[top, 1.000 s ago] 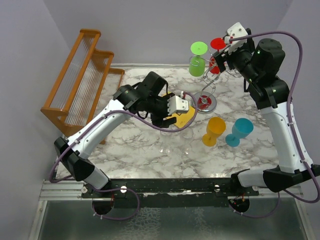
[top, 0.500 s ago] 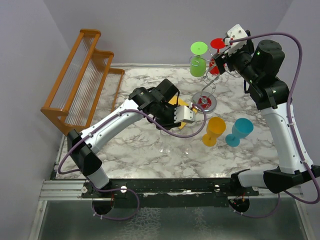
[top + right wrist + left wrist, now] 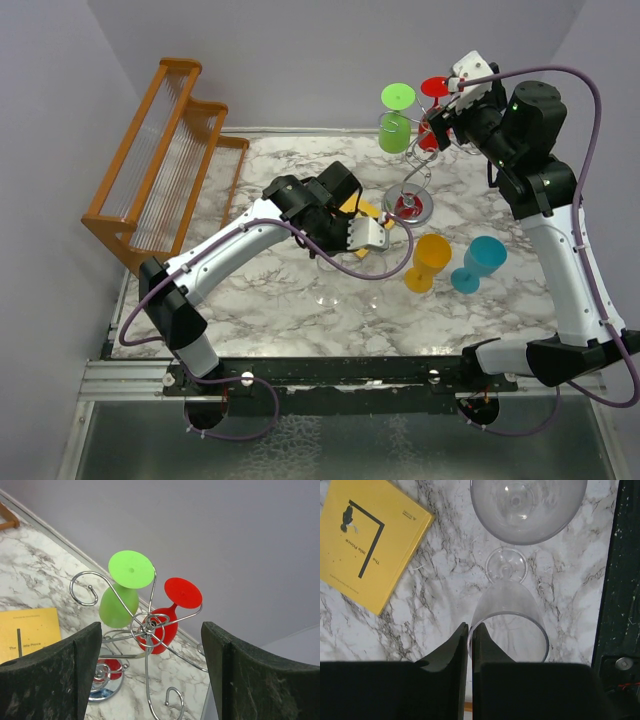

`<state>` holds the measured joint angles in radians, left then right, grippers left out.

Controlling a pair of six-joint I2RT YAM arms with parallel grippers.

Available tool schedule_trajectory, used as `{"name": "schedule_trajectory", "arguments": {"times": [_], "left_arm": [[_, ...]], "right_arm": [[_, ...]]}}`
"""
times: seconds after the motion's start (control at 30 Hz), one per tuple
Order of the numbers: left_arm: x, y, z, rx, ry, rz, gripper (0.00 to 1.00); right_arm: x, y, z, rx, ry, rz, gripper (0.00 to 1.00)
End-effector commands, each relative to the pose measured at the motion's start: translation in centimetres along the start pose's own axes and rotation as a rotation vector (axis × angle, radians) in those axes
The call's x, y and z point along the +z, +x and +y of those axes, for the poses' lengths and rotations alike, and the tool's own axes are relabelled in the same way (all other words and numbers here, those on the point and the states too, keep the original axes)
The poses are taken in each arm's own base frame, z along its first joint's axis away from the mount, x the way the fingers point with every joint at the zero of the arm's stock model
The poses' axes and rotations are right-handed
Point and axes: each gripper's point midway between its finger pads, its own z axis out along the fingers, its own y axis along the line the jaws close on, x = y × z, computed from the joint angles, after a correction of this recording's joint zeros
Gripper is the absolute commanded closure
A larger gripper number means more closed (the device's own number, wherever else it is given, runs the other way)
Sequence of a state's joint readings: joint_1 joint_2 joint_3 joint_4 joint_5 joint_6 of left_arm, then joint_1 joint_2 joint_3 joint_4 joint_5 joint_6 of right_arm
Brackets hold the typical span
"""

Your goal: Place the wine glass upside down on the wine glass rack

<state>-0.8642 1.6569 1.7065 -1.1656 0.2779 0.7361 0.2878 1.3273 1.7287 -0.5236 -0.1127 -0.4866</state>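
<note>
The clear wine glass [image 3: 510,615] is seen on the marble table [image 3: 430,610], near a yellow book [image 3: 370,540]. Its rim is pinched by the left gripper [image 3: 470,627], whose fingers are squeezed nearly together. The right gripper [image 3: 151,630] is spread wide with nothing held, above the wine glass rack [image 3: 106,690], where a green glass [image 3: 120,602] and a red glass [image 3: 162,625] are hung.

Two arms, as I have them on my screens.

Left arm [image 3: 230,245]: stretched forward and to the right, wrist bent down; left gripper [image 3: 470,627] pinched almost together on the rim of the clear wine glass [image 3: 512,615]. Right arm [image 3: 565,260]: I see it standing tall on its side, elbow high, wrist turned leftward; right gripper [image 3: 151,627] held high, jaws spread wide.
</note>
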Motion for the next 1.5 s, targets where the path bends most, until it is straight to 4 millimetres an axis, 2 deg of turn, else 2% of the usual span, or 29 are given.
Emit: {"name": "schedule_trajectory", "arguments": {"times": [0.0,0.1,0.23,0.43,0.5,0.57,0.67,0.73,0.93,1.1,1.27,1.47], "left_arm": [[-1.7,2.2,0.7,0.024,-0.068,0.129,1.00],[-3.2,3.0,1.0,0.026,-0.122,0.169,1.00],[-5.5,3.1,1.6,0.021,-0.207,0.173,1.00],[-9.4,2.0,3.0,-0.022,-0.357,0.115,1.00],[-10.9,1.0,3.7,-0.042,-0.404,0.069,1.00],[-12.6,-0.2,4.4,-0.066,-0.445,-0.003,1.00],[-15.3,-2.0,5.4,-0.113,-0.494,-0.129,1.00],[-17.2,-3.1,6.1,-0.153,-0.531,-0.207,1.00],[-24.4,-4.6,10.3,-0.335,-0.709,-0.461,1.00],[-29.8,-5.8,12.2,-0.411,-0.841,-0.642,1.00],[-32.9,-7.9,12.8,-0.399,-0.914,-0.802,1.00],[-34.4,-10.4,13.0,-0.373,-0.889,-0.936,1.00]], "right_arm": [[-0.4,-0.2,-0.4,-0.004,0.007,-0.008,0.20],[-0.6,-0.1,-0.9,-0.010,0.029,-0.002,0.20],[-0.8,0.0,-1.6,-0.014,0.055,0.007,0.20],[-0.7,-0.1,-1.1,-0.003,0.023,-0.008,0.20],[-0.7,-0.5,-0.7,0.009,-0.004,-0.021,0.20],[-0.7,-1.0,0.2,0.031,-0.052,-0.043,0.20],[-0.9,-1.8,3.0,0.068,-0.202,-0.093,0.21],[-0.8,-2.0,4.2,0.099,-0.264,-0.110,0.21],[-0.2,-2.1,6.7,0.204,-0.392,-0.127,0.22],[0.1,-2.6,8.3,0.308,-0.480,-0.135,0.21],[0.7,-3.4,8.8,0.409,-0.512,-0.138,0.20],[1.8,-3.7,8.7,0.526,-0.503,-0.134,0.25]]}}
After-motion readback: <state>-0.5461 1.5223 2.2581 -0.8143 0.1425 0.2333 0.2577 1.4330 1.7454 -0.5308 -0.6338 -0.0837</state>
